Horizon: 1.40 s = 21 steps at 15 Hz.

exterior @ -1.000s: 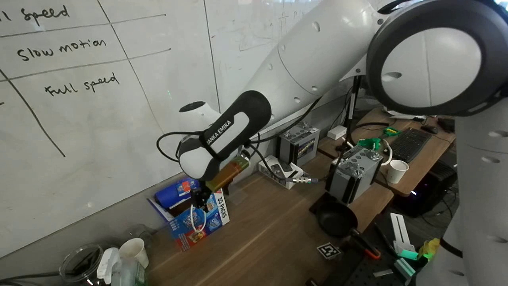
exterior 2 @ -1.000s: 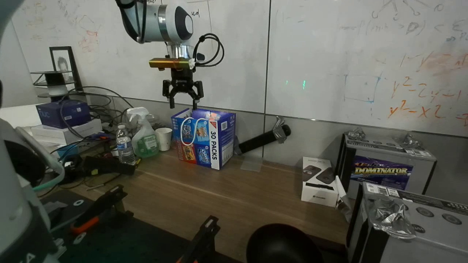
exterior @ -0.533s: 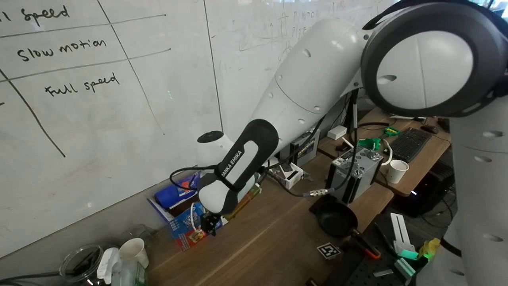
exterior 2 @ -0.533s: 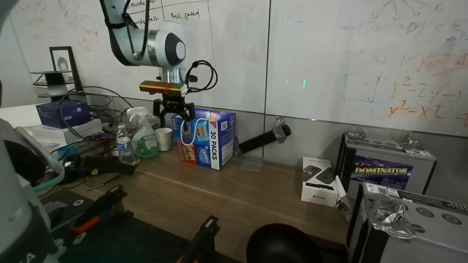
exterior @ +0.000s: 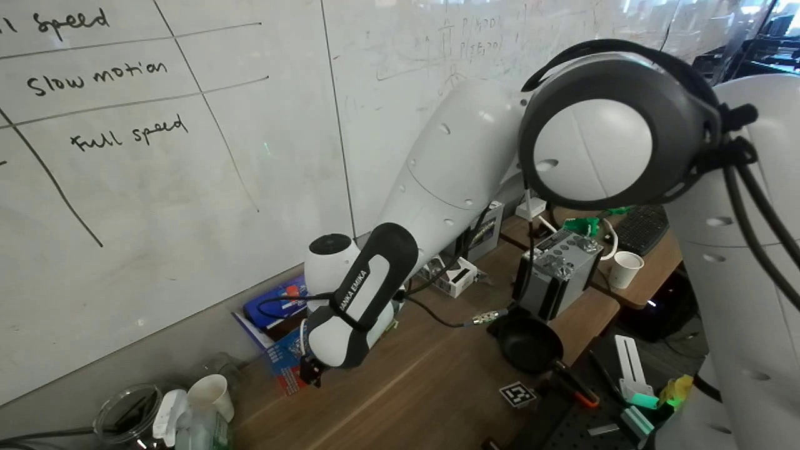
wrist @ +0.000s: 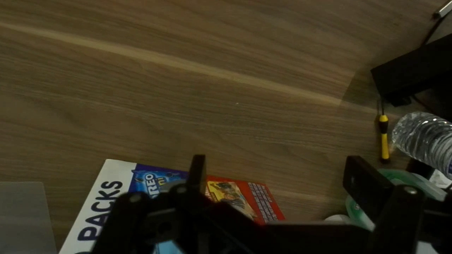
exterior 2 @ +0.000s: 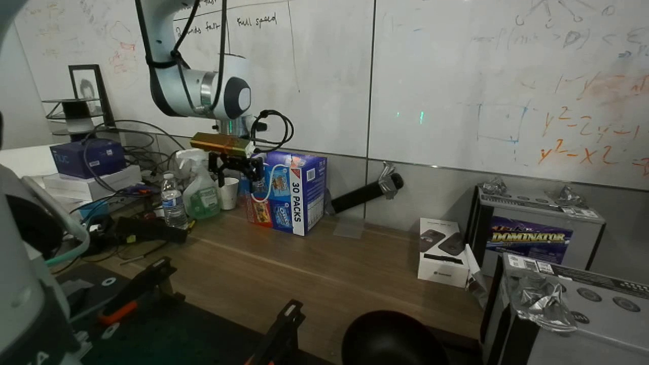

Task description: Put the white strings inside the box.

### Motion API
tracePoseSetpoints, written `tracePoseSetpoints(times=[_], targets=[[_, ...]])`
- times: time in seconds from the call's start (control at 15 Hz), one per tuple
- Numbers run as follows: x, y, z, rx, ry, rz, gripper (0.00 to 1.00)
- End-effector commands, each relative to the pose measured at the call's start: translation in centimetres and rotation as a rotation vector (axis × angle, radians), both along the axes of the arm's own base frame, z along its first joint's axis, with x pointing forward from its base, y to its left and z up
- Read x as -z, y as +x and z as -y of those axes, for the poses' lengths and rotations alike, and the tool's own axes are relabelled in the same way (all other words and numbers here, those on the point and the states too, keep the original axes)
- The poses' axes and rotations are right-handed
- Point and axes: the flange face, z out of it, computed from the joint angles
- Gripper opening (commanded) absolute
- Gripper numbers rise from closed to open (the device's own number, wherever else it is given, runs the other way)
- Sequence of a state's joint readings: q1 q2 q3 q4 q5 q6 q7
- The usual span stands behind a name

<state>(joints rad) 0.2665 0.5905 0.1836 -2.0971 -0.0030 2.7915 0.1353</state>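
Observation:
The blue box [exterior 2: 284, 208], with red and white print, stands on the table against the whiteboard wall, its top open in an exterior view [exterior: 284, 359]. Over its front face hang the white strings [exterior 2: 269, 187] as a loose loop, partly covered by my gripper [exterior 2: 240, 183]. Both fingers are spread wide with nothing between them. My gripper hovers in front of the box's left part, off the table. From the wrist view, the box's lower front [wrist: 106, 190] shows under one finger, and both box and table show between the fingers [wrist: 198, 165]; the strings cannot be made out there.
Left of the box stand a paper cup [exterior 2: 229, 193], a green spray bottle [exterior 2: 203, 197] and a water bottle [exterior 2: 174, 205], close to my gripper. A black tube [exterior 2: 357, 196] leans on its right. Farther off are a white phone box [exterior 2: 442, 263] and a black pan [exterior 2: 393, 339].
My gripper has come down from above the box to before its front face, shifting left in an exterior view. The fingers stay open. Box and strings look unmoved.

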Motion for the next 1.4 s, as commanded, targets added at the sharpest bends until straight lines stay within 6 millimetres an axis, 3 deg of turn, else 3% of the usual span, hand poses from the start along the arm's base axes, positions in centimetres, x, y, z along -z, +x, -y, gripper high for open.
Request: tracePoseSetpoints(times=[0.0,0.33,0.73,1.33], targets=[[0.2,2.3,-1.6,-0.003,0.056,0.073,1.0],[0.9,4.2,-1.9,-0.007,0.08,0.194,1.0],[3.1,5.0,-0.8,-0.027,0.047,0.28,1.0],[4.1,6.1,-0.8,-0.038,0.019,0.35,1.0]])
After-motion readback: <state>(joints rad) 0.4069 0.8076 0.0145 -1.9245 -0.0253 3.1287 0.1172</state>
